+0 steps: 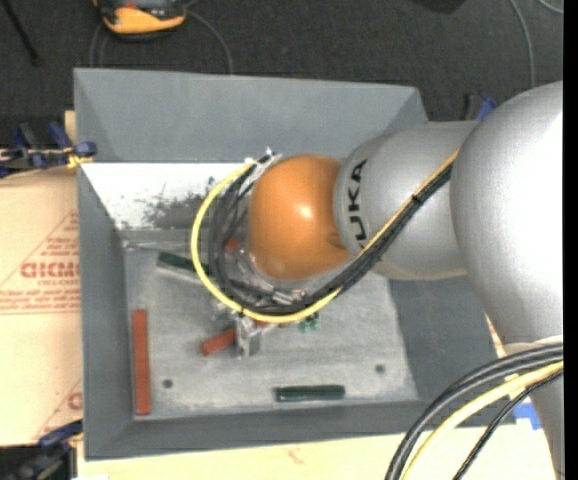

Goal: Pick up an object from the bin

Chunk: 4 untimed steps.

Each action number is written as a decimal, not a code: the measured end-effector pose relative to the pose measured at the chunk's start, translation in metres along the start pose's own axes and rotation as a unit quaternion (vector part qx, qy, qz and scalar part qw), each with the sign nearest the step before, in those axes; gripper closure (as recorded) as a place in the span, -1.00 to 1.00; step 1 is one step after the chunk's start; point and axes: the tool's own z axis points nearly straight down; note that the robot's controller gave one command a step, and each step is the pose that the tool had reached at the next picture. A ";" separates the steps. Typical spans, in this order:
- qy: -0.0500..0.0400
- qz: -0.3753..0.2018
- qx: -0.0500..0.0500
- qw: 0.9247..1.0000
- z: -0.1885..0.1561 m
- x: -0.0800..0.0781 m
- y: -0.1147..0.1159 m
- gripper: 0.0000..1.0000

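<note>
We judge the grasp step is in hand. Our pincer (245, 336) sits low over the bin floor, with a small red-brown piece (215, 346) just beside it. Whether it is apart or together, we cannot tell. Next it needs to close squarely on the piece, then lift.

One camera up high, looking down and slightly sideways, fairly close on the grey bin (99, 298), the arm (409, 218) on the right.
</note>
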 end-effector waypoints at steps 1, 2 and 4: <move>-0.001 0.000 0.000 1.000 -0.007 0.000 0.000 1.00; -0.001 0.001 0.000 1.000 -0.014 -0.001 -0.001 1.00; 0.001 0.001 0.000 1.000 -0.038 0.000 -0.001 1.00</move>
